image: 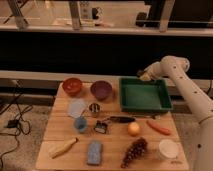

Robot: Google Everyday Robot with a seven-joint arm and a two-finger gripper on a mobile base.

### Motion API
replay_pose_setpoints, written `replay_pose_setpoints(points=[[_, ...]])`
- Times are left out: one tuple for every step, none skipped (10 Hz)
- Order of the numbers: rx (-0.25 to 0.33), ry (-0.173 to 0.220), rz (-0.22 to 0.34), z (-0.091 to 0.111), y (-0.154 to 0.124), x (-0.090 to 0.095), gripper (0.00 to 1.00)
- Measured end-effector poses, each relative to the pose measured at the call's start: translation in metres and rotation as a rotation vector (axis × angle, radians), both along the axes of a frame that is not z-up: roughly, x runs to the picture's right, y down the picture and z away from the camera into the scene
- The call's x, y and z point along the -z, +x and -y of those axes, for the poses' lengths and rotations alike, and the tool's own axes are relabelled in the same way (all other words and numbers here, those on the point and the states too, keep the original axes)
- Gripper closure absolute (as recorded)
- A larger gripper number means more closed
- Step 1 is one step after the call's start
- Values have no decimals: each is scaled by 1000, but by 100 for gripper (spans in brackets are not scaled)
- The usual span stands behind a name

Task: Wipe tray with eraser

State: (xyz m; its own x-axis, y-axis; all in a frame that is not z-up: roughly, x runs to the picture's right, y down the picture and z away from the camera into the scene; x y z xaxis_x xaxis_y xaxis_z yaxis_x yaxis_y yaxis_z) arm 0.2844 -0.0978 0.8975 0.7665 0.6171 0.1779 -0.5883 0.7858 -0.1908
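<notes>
Camera view, and it all turns on the green tray (145, 97), which sits at the far end of the wooden table (112, 137) on the arm's side, with its long sides running across the view. The white arm (187, 85) reaches in from beyond the tray's outer short side, and the gripper (143, 75) hangs right over the tray's far rim, near its middle. At its tip there's a small pale tan block, the eraser (145, 77), raised well above the tray's back rim rather than lying flat on anything, so I read the gripper as clamped on the eraser. Now the key relation: the tray's bare floor spreads away from the eraser toward the viewer and to both sides, so nearly the whole surface to be wiped lies ahead of the tool. By my judgement the wipe has yet to cover much, and the next move calls for a drop inside the rim, then a sweep along the tray's long axis. The raised rim under the eraser is the thing to clear first. The carrot (159, 127) lies just off the tray's near rim, and the blue sponge (94, 152) is well apart from the tray, out of the way.
</notes>
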Motion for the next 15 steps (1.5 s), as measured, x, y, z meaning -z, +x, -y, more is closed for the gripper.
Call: replay_pose_setpoints(points=[[-35,-14,-19,-1,14,-5,96],[-65,-34,-38,-5,23,-12,96],[-73,-43,-48,-7,26,-15,96],[-79,-59,-60,-13,27,-20,96],[-77,-66,-63,-15,25,-21,96],[-77,-77,-68,-20,24,-24,96],[-78,-92,-80,-25,25,-27,96],[-79,-102,-87,-28,27,-29,96],[-79,-116,-101,-34,32,-33,96],[-80,-123,-107,-35,35,-34,96],[-81,-132,-117,-38,39,-36,96],[-84,-141,-127,-41,43,-38,96],[-86,-147,-133,-43,45,-40,96],[-87,-154,-139,-45,48,-42,96],[-86,-161,-141,-47,48,-44,96]])
